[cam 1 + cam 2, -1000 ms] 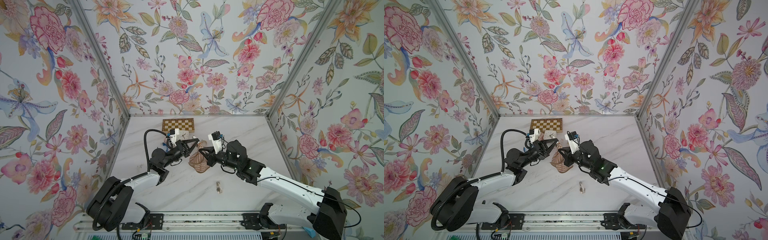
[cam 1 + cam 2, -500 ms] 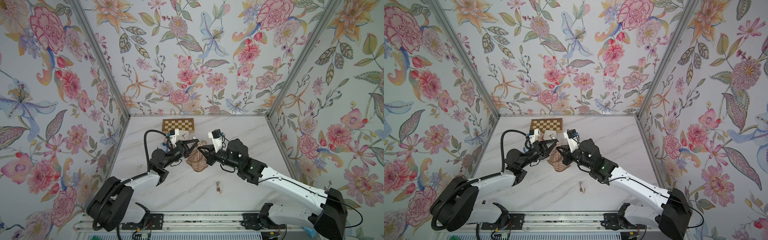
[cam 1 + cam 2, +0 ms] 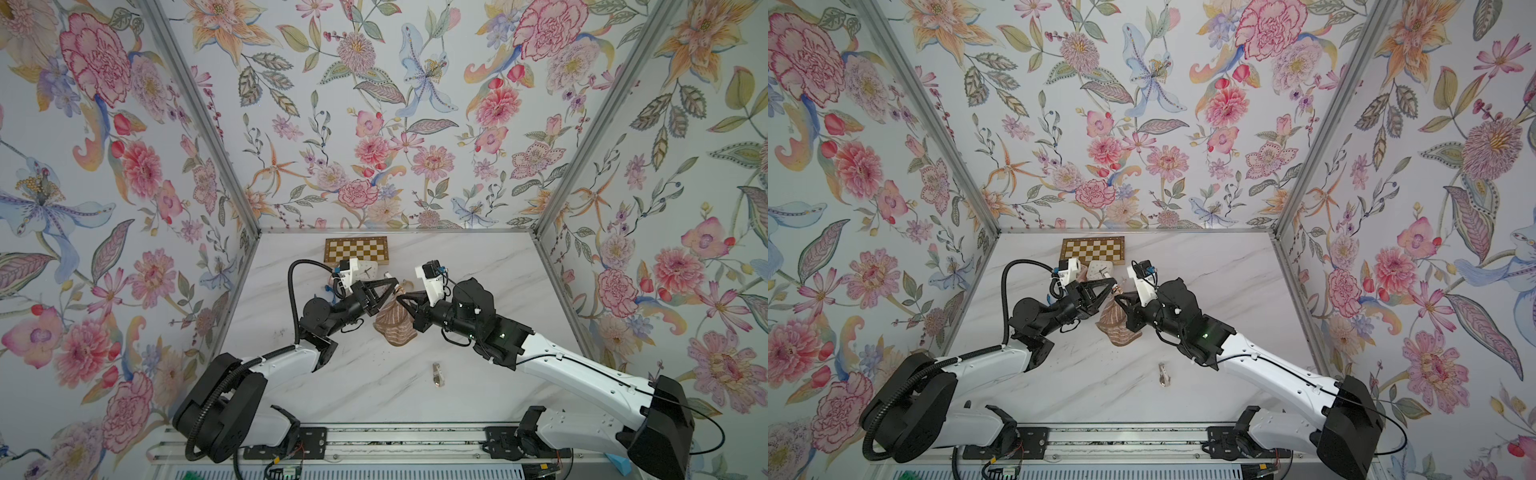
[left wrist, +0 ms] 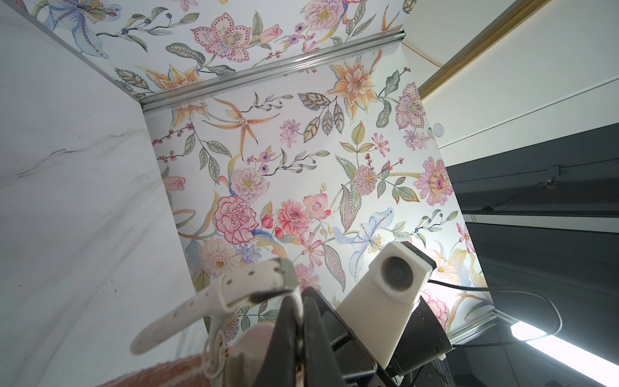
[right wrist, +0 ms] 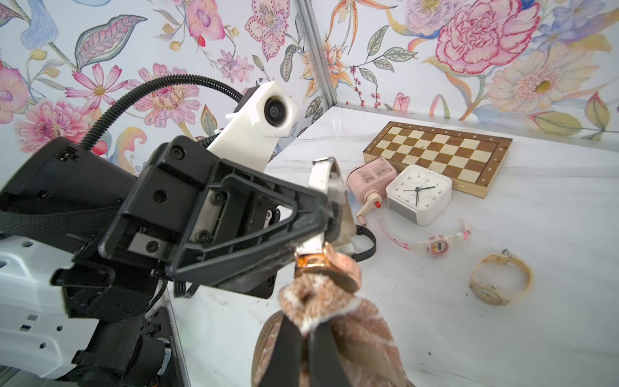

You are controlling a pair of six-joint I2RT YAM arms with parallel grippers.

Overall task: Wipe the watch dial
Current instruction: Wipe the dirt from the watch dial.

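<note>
Both top views: left gripper (image 3: 394, 286) and right gripper (image 3: 406, 297) sit nose to nose over the middle of the white marble tabletop (image 3: 374, 399). A brown-and-white striped cloth (image 3: 395, 328) hangs from the right one. Can't tell if its lower end touches the table. A wooden chessboard (image 3: 1093, 250) lies at the back wall, with a white square alarm clock (image 3: 1099, 269) just in front of it. A small metallic item (image 3: 437, 374) lies alone, well apart from the rest and too small to identify.

Left wrist: left gripper (image 4: 301, 308) has its fingers pressed together on the rose-gold watch (image 4: 254, 348), which is blurred here. Its white perforated strap (image 4: 234, 295) sticks out past the tips.

Right wrist: right gripper (image 5: 303, 326) is clamped on the bunched cloth (image 5: 351, 321). The bunch touches the rim of the watch (image 5: 331, 266), which the left gripper (image 5: 330, 217) holds off the table by the strap next to the case — dial face not visible. A pink-and-white plastic watch (image 5: 435, 246) and a cream-strapped gold watch (image 5: 499, 281) lie on the table behind.
</note>
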